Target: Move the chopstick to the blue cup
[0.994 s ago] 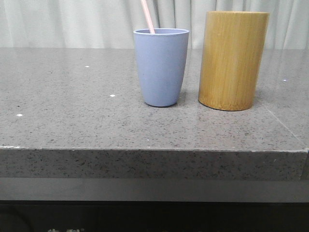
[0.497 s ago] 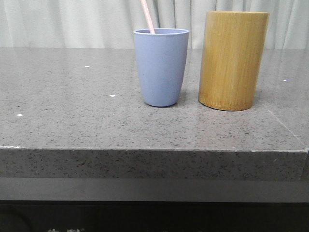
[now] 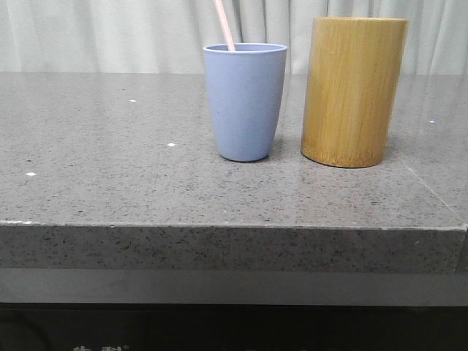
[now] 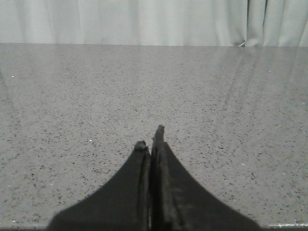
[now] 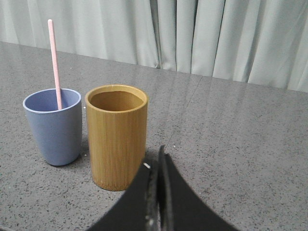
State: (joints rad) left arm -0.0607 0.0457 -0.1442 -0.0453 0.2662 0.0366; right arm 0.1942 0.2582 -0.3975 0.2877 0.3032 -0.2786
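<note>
One thin pale-pink chopstick (image 5: 54, 62) leans inside the blue cup (image 5: 52, 126).

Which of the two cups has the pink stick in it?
The blue cup, the shorter tapered one; the chopstick leans out of it. The taller bamboo cylinder beside it looks empty.

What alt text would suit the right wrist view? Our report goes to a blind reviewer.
A pink chopstick stands in a blue cup beside a taller, seemingly empty bamboo cylinder on a grey speckled table. The shut right gripper fills the foreground, holding nothing; pale curtains hang behind.
</note>
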